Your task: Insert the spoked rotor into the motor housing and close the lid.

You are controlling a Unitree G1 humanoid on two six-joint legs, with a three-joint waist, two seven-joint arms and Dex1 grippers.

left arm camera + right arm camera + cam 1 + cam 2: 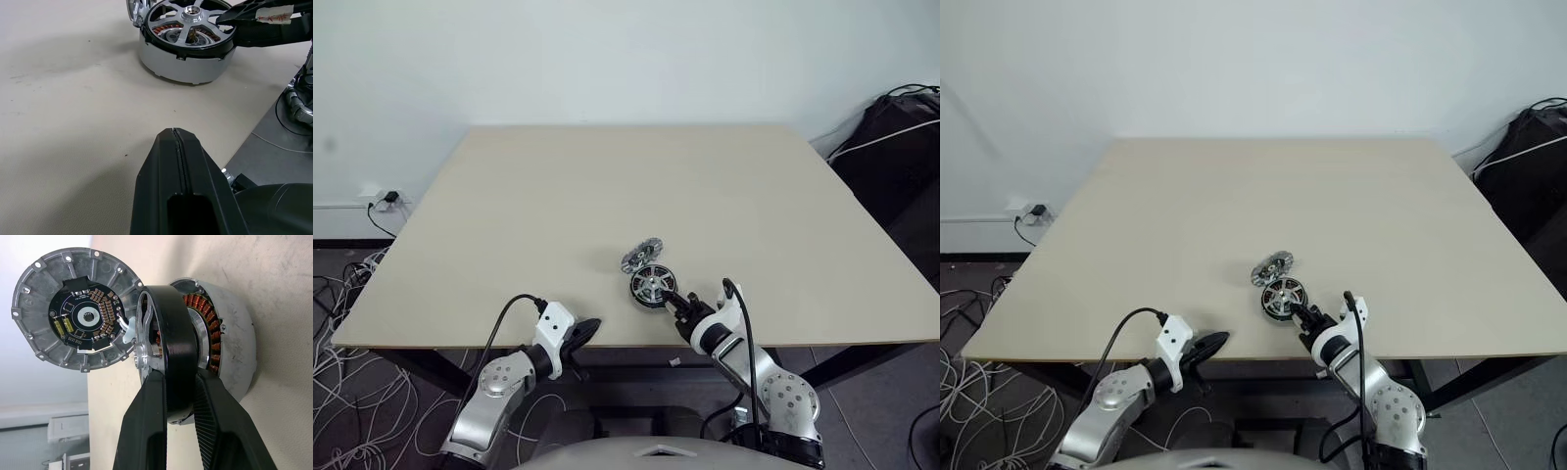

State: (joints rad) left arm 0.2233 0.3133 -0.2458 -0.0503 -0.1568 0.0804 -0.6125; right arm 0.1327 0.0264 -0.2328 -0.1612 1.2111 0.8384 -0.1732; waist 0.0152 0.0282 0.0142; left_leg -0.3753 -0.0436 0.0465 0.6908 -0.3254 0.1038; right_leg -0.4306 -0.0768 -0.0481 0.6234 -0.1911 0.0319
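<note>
Fingers of the right gripper (178,396) are clamped on the black rim of the spoked rotor (171,333), one finger on each face of the rim, as the right wrist view shows. The rotor sits partly inside the motor housing (230,338), whose copper windings show between the black rim and the pale grey shell. In the left wrist view the rotor (188,24) lies on top of the housing (181,66), spokes and silver hub facing up, with copper visible through the openings and a right finger (254,10) reaching onto its rim from the right.

From the head views, this stack rests on the desk (607,196) near its near edge, a little right of centre, with the right gripper (680,305) coming at it from the near right. Just beyond it on the far side, touching or nearly touching, the lid (642,255) lies tilted; the right wrist view shows its inner face, a silver round cover (73,313) with a dark circuit board at its middle.

Fingers of the left gripper (585,331) are pressed fully together and hold nothing. They hover at the near edge of the desk, to the left of the stack and apart from it, pointing toward it.
</note>
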